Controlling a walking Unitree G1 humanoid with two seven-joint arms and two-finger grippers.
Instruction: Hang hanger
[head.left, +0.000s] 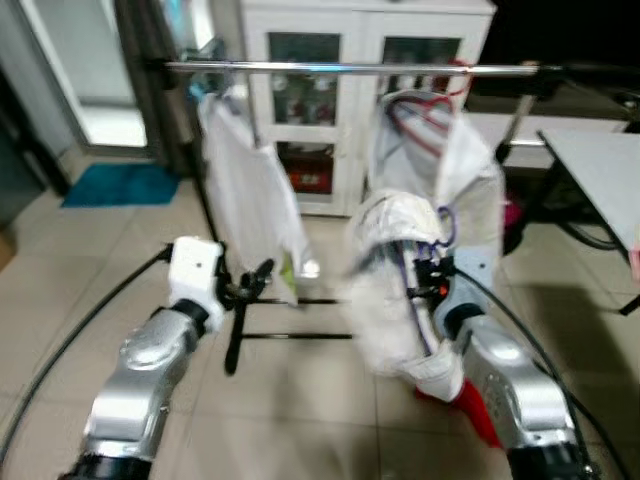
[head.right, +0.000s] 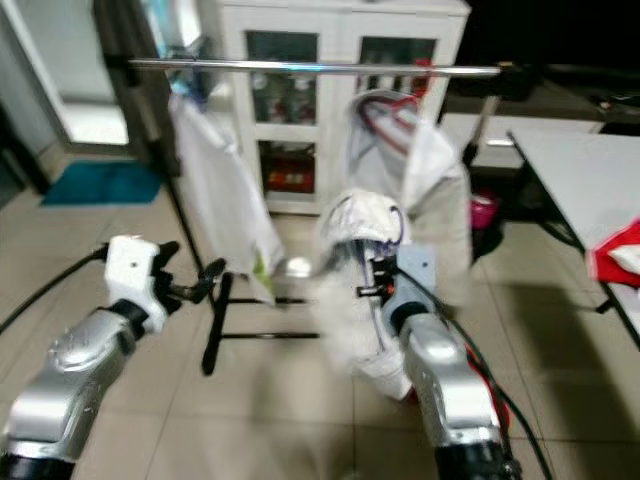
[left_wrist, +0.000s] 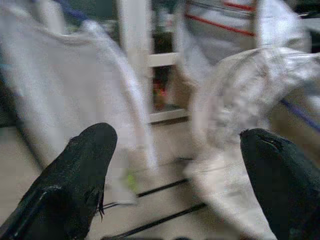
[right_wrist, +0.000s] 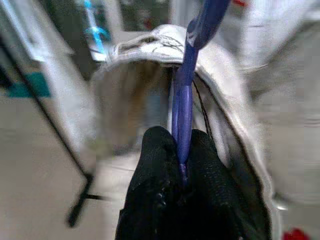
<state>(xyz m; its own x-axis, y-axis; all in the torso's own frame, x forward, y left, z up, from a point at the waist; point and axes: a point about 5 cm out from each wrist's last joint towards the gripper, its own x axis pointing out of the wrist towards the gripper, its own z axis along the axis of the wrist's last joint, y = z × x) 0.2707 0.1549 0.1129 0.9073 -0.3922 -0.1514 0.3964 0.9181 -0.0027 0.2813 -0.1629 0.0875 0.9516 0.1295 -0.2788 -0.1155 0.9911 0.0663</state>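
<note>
Tiles (head.left: 300, 420) of pale beige floor stretch under everything I see from the head camera, with a blue mat (head.left: 122, 184) near the doorway at far left. Behind stands a white cabinet (head.left: 345, 110) with glass doors, and a white table (head.left: 600, 170) juts in at right. Across the top runs the metal rail (head.left: 350, 68) of a clothes rack, its black base bars (head.left: 290, 335) lying on the floor. Two white garments hang from it — one garment (head.left: 250, 205) toward the left, another garment (head.left: 440, 165) toward the right, that one on a red-edged hanger.

In front of the right-hand one I hold a third white shirt (head.left: 395, 285), draped on a blue hanger (right_wrist: 186, 95) and sitting below the rail, not on it. My right gripper (right_wrist: 181, 150) has its two black fingers pressed together on the hanger's blue bar — the wrist camera shows the pinch plainly, with the shirt's collar arching over it.

My left gripper (left_wrist: 175, 165) hovers near the left garment's lower hem, fingers spread wide with nothing between them.
</note>
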